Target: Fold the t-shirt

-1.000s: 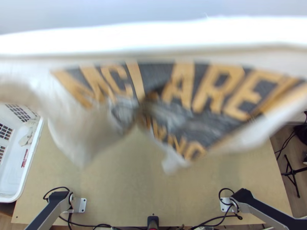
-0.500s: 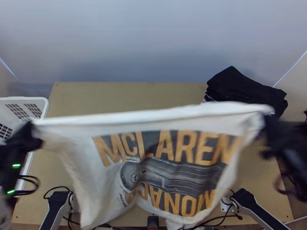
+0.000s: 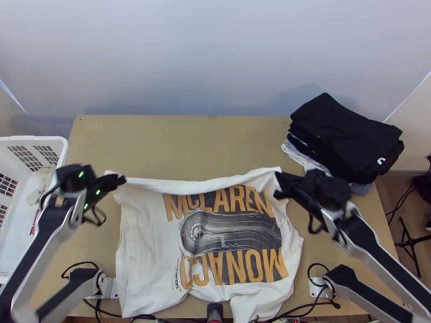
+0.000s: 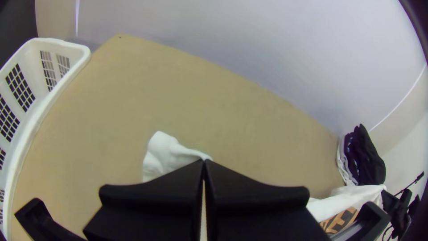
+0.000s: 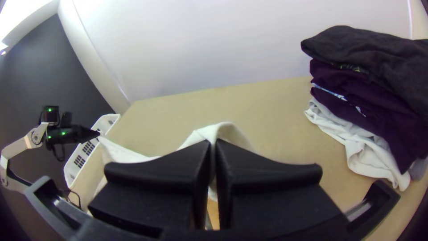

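Table (image 3: 188,142) is viewed steeply downward from high over its near edge. From both wrists, it is seen lower and closer, facing the far edge. Basket (image 3: 32,138) and clothes pile (image 3: 345,134) are shared by all three.

In the top view, large orange letters on the T-shirt's (image 3: 148,231) dark print read "McLAREN" (image 3: 218,202) at twelve o'clock and "MONACO" (image 3: 237,266) at six, with a small sideways "McLaren" (image 3: 176,274) at eight. Red print (image 3: 35,222) on the basket (image 3: 65,149), toward nine o'clock, and a white mark (image 3: 381,161) on the black clothes (image 3: 339,129), toward three, are too small to read.
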